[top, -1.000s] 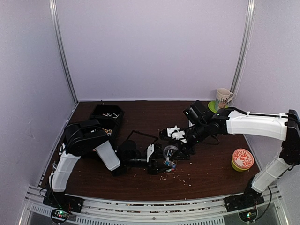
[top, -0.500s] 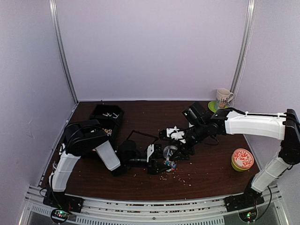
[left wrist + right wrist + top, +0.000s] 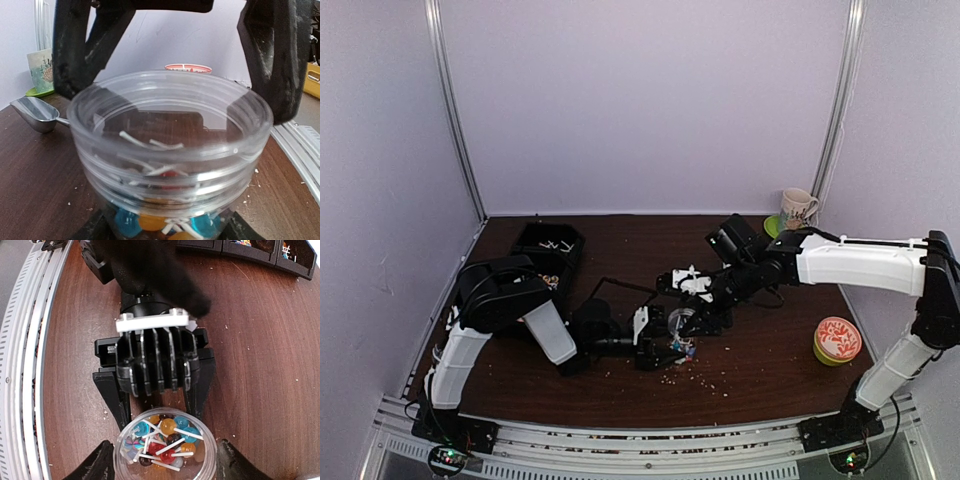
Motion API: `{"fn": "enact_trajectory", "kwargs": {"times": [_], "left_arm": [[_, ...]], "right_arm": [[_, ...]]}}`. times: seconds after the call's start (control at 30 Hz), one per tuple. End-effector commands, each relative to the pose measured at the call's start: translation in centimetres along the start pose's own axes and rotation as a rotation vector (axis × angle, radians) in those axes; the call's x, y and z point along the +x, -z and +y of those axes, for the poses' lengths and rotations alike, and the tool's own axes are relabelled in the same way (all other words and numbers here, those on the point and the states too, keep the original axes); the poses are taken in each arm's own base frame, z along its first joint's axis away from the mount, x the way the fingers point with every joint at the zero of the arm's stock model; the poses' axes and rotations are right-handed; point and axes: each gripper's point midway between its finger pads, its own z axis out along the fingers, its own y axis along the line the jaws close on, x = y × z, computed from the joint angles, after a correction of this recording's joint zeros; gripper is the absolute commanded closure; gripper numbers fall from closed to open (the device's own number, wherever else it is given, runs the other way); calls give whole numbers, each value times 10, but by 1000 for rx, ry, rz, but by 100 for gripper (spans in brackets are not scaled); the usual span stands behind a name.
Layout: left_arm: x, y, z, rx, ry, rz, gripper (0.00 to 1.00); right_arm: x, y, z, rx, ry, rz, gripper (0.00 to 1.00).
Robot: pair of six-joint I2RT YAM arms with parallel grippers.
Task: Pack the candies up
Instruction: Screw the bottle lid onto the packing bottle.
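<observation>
The candies [image 3: 165, 437], round sweets on white sticks in blue, orange, red and yellow, are lying heaped at the bottom of a clear jar [image 3: 170, 150]. That jar is being held upright near the middle of the brown table [image 3: 780, 380]. Your left claw [image 3: 159, 412] is grasping the jar, its 2 black fingers [image 3: 272, 55] pressing on opposite sides. Your right claw [image 3: 165, 460] is hanging over the jar's mouth with its 2 fingers [image 3: 102, 462] flanking the rim, but you cannot tell whether they are gripping it. A metal scoop [image 3: 35, 112] is lying on the table just beside the jar. Farther off, a mug [image 3: 798, 208] is sitting on a green saucer [image 3: 775, 228], and pale crumbs [image 3: 705, 378] are dotting the wood near the jar.
</observation>
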Motion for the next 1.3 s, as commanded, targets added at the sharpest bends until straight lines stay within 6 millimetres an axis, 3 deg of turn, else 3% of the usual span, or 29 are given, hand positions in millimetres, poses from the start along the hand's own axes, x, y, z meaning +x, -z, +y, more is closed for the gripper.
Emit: {"fn": "enact_trajectory", "kwargs": {"times": [0.0, 0.33, 0.57, 1.03, 1.27], "left_arm": [[17, 8, 22, -133, 12, 33, 53], [15, 15, 52, -332, 14, 53, 52], [17, 14, 53, -359, -2, 71, 52], [16, 16, 49, -345, -14, 66, 49], [12, 14, 33, -259, -33, 44, 49]], "right_arm": [[-2, -4, -6, 41, -44, 18, 39], [-2, -5, -34, 225, -268, 20, 38], [-5, -4, -49, 317, -409, 13, 37], [-28, 25, -35, 239, -347, -90, 20], [-31, 41, -53, 201, -419, -173, 22]]}}
